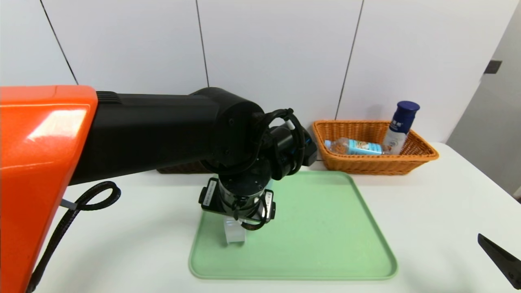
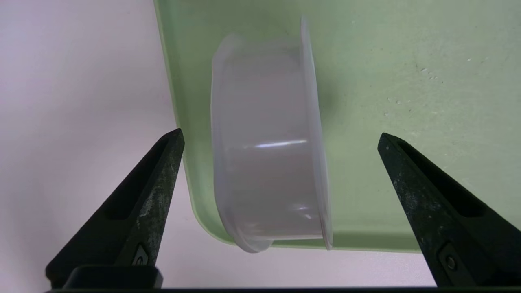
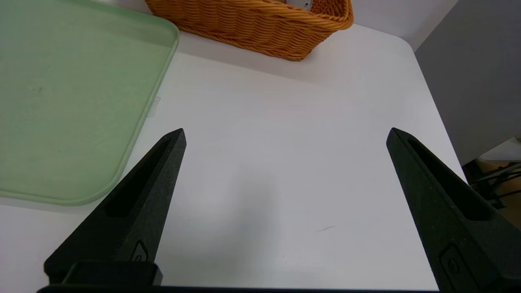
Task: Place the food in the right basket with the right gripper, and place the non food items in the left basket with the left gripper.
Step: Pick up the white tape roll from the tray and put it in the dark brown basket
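My left gripper (image 2: 281, 138) gapes over a smooth, translucent round white case (image 2: 268, 150), apparently on edge, on the matte green tray (image 2: 407, 81); my right gripper (image 3: 285, 134) hangs open above the white table (image 3: 285, 183).

Left basket (image 1: 179, 167) mostly hidden behind left arm; right gripper (image 1: 502, 260) cut off at edge.

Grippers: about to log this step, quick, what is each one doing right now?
Left gripper: open, holding nothing, poised around the round white case on the green tray.
Right gripper: open, empty, above the table.
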Robot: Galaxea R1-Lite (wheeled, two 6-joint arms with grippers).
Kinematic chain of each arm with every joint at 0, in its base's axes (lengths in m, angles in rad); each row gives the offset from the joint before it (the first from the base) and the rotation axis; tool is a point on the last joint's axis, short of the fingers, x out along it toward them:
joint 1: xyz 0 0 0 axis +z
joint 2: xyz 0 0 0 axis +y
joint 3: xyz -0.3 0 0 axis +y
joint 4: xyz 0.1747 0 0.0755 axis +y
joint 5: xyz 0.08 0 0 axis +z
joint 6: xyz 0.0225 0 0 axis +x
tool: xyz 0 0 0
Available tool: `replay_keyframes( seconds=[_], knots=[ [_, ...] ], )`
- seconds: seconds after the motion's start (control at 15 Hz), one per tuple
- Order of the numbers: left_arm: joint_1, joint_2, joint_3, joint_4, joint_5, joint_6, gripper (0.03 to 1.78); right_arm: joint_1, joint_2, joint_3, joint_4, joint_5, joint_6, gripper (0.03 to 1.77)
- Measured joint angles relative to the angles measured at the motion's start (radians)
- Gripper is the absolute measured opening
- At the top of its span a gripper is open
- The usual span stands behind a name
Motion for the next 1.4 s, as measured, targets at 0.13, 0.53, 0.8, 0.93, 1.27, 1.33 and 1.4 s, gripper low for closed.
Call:
replay_keyframes(
  seconds=[0.13, 0.53, 0.8, 0.93, 1.27, 1.33, 1.4],
  knots=[
    [0.0, 0.0, 0.0, -0.005, 0.003, -0.002, 1.69, 0.0, -0.003, 0.001, 0.0, 0.0, 0.0, 1.7],
    [0.001, 0.007, 0.006, -0.034, 0.033, -0.002, 1.05, 0.0, -0.011, 0.013, 0.0, 0.0, 0.0, 1.7],
    [0.002, 0.008, 0.006, -0.03, 0.033, -0.003, 0.55, 0.0, -0.012, 0.011, 0.0, 0.0, 0.0, 1.7],
    [0.002, 0.008, 0.011, -0.03, 0.034, -0.002, 0.56, 0.0, -0.012, 0.011, -0.001, -0.001, 0.0, 1.7],
    [0.002, 0.004, 0.008, -0.028, 0.032, -0.002, 0.56, 0.0, -0.013, 0.01, 0.0, 0.0, 0.0, 1.7],
    [0.004, -0.002, 0.0, -0.027, 0.032, 0.002, 0.56, 0.0, -0.013, 0.012, 0.0, 0.0, -0.001, 1.7],
    [0.01, -0.01, -0.009, -0.026, 0.033, 0.007, 0.56, 0.0, -0.013, 0.015, 0.0, 0.0, -0.001, 1.7]
  ],
)
